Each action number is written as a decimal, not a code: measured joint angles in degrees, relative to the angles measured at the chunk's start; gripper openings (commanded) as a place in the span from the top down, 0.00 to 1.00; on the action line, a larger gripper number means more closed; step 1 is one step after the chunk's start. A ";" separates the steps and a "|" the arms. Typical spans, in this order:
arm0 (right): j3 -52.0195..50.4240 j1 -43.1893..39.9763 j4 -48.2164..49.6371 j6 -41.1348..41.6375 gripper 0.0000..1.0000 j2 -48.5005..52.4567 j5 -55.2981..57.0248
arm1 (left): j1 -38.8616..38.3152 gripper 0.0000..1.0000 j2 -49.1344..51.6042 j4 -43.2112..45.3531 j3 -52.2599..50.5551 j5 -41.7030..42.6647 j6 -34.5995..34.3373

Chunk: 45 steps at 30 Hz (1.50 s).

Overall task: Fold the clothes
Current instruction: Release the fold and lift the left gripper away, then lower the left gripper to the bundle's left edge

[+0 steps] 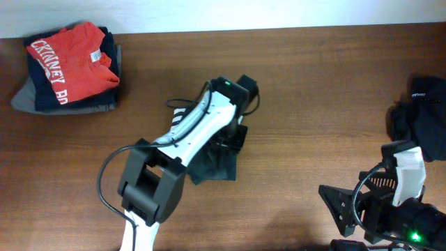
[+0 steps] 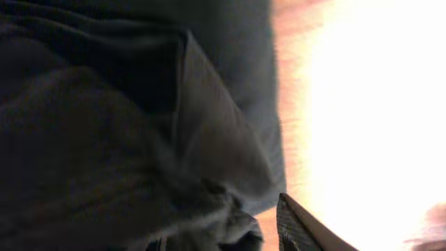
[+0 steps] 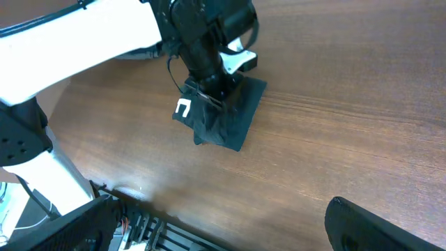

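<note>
The left gripper (image 3: 211, 94) is reaching down over the folded dark garment (image 3: 237, 125), which is lying as a small, roughly square bundle near the middle of the table (image 3: 362, 104), with a white mark (image 3: 182, 108) showing at its edge. Whether the jaws are pinching fabric or standing clear of it cannot be told, since the wrist view is showing only grey-green folds close up and one finger (image 2: 300, 226) at the side. The right gripper (image 3: 223, 206) is hanging wide open and empty over the near right of the table, seemingly waiting out of the way. At the table's right edge a dark heap (image 1: 426, 122) is sitting unfolded, likely supplying the next pieces. At the far left a stack of folded clothes (image 1: 31, 99) is lying with the red shirt (image 1: 73, 63) on top, apparently where finished pieces are going, so this bundle looks nearly ready to join it.
</note>
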 measured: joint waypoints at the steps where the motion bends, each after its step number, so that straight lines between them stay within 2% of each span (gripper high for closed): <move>1: 0.00 0.00 0.00 0.02 0.01 0.00 0.02 | -0.52 0.45 0.00 -0.28 0.11 -0.07 0.00; 10: 0.00 0.00 0.00 -0.02 0.01 0.00 0.00 | -2.19 0.44 0.02 -4.26 6.19 -3.21 0.33; 11: 0.00 0.00 0.00 0.04 0.01 0.00 0.02 | -2.19 0.40 0.02 -5.29 7.50 -4.07 0.37; 12: 0.00 0.00 0.00 0.02 0.01 0.00 0.00 | -2.19 0.17 0.02 -6.21 8.85 -5.07 0.57; 13: 0.00 0.00 0.00 0.02 0.01 0.00 0.00 | -2.19 0.01 0.02 -7.30 10.27 -6.21 0.85; 19: 0.00 0.00 0.00 0.09 0.01 0.00 0.00 | -1.44 0.01 0.02 -11.91 15.96 -11.21 -0.81; 25: 0.00 0.00 0.00 0.15 0.01 0.00 0.02 | 4.00 0.01 0.02 -12.11 16.41 -10.23 -2.75; 34: 0.00 0.00 0.00 0.13 0.01 0.00 0.02 | 17.77 0.01 0.04 -12.68 16.41 -2.51 -2.60; 39: 0.00 0.00 0.00 0.13 0.01 0.00 0.02 | 22.16 0.01 0.04 -14.80 16.41 1.97 -1.36; 45: 0.00 0.00 0.00 0.15 0.01 0.00 0.00 | 27.28 0.01 0.04 -14.99 16.41 13.25 2.99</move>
